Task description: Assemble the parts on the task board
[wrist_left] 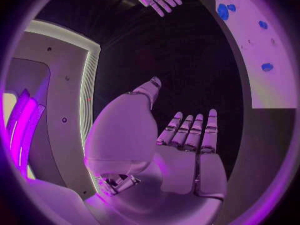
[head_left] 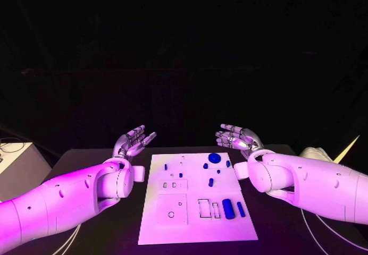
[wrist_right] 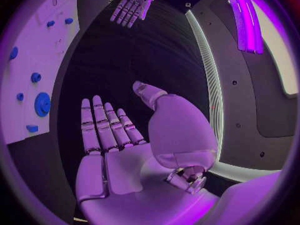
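Several parts (head_left: pixel 227 205) too small to identify

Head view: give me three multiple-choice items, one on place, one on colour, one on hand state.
1. Where is the board?
A. between the two arms
B. outside the left arm
C. held off the table

2. What colour are the parts on it?
A. red
B. blue
C. yellow

3. What is the left robot hand doing?
A. gripping a part
B. pressing on the board
C. open, holding nothing

Answers:
1 A, the board lies on the table between both arms.
2 B, the round part and the rest are blue.
3 C, its fingers are spread above the table, like the right robot hand.
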Motion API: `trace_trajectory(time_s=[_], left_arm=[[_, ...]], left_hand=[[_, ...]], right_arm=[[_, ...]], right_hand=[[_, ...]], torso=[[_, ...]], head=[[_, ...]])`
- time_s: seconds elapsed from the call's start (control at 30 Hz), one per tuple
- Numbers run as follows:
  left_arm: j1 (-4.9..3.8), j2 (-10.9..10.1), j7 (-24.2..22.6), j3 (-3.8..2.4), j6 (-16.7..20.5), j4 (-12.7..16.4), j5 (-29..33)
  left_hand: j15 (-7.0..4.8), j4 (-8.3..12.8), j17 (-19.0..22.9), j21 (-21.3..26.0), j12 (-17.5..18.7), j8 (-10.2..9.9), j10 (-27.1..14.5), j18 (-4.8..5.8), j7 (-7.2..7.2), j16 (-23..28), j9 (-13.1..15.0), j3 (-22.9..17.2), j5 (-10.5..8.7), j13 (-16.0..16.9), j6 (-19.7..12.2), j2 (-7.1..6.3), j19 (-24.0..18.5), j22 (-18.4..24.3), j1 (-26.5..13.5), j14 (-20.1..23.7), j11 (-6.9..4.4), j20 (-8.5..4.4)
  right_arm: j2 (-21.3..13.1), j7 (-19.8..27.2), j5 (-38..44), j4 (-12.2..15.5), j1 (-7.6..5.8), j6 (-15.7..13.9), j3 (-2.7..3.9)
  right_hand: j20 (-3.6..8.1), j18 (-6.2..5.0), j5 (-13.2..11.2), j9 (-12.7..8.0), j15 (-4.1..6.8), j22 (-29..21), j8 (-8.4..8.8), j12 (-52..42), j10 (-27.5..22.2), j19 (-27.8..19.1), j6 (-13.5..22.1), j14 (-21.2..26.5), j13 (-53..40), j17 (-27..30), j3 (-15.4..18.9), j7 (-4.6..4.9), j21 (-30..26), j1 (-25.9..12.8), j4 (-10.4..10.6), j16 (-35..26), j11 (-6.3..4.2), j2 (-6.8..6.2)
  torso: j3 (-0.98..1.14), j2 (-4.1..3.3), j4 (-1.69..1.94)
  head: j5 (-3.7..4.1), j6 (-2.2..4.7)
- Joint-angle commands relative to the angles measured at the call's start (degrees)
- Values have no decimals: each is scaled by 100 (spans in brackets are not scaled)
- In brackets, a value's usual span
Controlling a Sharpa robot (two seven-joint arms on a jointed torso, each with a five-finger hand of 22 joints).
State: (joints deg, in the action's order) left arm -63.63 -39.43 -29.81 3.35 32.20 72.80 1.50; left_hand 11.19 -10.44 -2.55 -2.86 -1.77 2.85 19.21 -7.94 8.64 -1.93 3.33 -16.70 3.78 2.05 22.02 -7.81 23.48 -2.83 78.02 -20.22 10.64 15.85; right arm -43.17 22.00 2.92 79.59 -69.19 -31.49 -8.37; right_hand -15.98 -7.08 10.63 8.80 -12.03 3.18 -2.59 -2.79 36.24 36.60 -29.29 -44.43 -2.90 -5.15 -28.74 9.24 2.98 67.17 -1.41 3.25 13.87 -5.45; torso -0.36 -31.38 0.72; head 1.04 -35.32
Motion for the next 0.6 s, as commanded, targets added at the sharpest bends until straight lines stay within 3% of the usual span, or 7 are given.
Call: trace_trajectory(time_s=[0.03, 0.23, 0.27, 0.33, 0.4, 0.5, 0.6], left_arm=[[-41, 64, -219, 19, -797, -148, 80], [-52, 82, -228, 30, -859, -205, 85], [-168, -411, -198, 23, -1191, 260, -179], [-192, -495, -198, 18, -1223, 367, -205], [-218, -603, -191, 1, -1232, 510, -229], [-242, -725, -162, -24, -1233, 688, -246], [-266, -884, -110, -69, -1216, 967, -260]], left_hand=[[77, -114, -30, -70, -46, 44, 184, -85, 494, -66, 25, -82, 24, 20, 189, 4, 237, -38, 346, -242, 83, 66], [125, -161, -218, -417, -144, 178, 1096, -39, 621, -349, 112, -165, 9, 86, 750, 94, 1261, -188, 424, -1623, 263, 73], [113, -149, -259, -513, -193, 231, 1427, -53, 643, -418, 144, -191, 7, 109, 941, 110, 1564, -230, 414, -1914, 301, 76], [96, -106, -328, -653, -223, 309, 1938, -87, 674, -521, 193, -255, 6, 124, 1237, 126, 1828, -268, 383, -2446, 332, 75], [-63, -26, -466, -927, -369, 490, 2971, -235, 631, -737, 303, -368, 5, 181, 1884, 132, 2286, -361, 363, -2988, 207, 48], [-203, 51, -650, -1168, -433, 673, 3380, -264, 569, -934, 407, -502, 5, 185, 2513, 106, 2643, -447, 325, -3449, 97, -55], [-293, 139, -854, -1389, -412, 746, 3654, -259, 518, -1025, 434, -668, 5, 185, 2669, 46, 2885, -536, 286, -3682, 24, -164]], right_arm=[[31, -450, 398, -132, -101, 1014, -79], [49, -561, 469, -244, -198, 1237, -167], [-82, -307, 2493, -287, -374, 746, -167], [-96, -332, 2829, -292, -409, 672, -166], [-111, -385, 3268, -301, -455, 591, -165], [-126, -475, 3797, -313, -506, 539, -162], [-188, -695, 4455, -277, -585, 597, -156]], right_hand=[[-51, -171, 36, 61, 20, 51, -97, -57, 494, 479, -397, -598, -39, -59, -130, 739, 90, 357, -59, 137, 10, 14], [-38, -329, -68, 229, 199, 91, -327, -167, 1623, 1047, -1460, -1091, -82, -101, -311, 565, 191, 689, -298, 304, -172, 4], [-12, -340, -80, 280, 253, 104, -400, -174, 1807, 1186, -1802, -1232, -75, -115, -386, 522, 242, 762, -359, 360, -226, -28], [29, -347, -98, 286, 294, 109, -443, -157, 1971, 1303, -1984, -1356, -71, -125, -460, 488, 280, 791, -385, 402, -261, -60], [93, -350, -141, 281, 362, 123, -490, -140, 2188, 1462, -2143, -1544, -71, -158, -539, 440, 343, 821, -407, 472, -318, -103], [210, -347, -175, 303, 478, 169, -593, -143, 2531, 1709, -2385, -1840, -77, -253, -587, 372, 477, 842, -415, 595, -415, -145], [440, -341, -208, 344, 697, 319, -700, -162, 2990, 2138, -2635, -2387, -106, -491, -442, 282, 800, 926, -449, 864, -562, -149]], torso=[[0, 0, 1], [0, 0, 1], [-36, -202, -25], [-36, -230, -26], [-30, -288, -35], [-25, -352, -54], [-25, -425, -45]], head=[[0, 0], [0, 0], [40, -61], [41, -75], [40, -51], [34, -47], [56, -39]])
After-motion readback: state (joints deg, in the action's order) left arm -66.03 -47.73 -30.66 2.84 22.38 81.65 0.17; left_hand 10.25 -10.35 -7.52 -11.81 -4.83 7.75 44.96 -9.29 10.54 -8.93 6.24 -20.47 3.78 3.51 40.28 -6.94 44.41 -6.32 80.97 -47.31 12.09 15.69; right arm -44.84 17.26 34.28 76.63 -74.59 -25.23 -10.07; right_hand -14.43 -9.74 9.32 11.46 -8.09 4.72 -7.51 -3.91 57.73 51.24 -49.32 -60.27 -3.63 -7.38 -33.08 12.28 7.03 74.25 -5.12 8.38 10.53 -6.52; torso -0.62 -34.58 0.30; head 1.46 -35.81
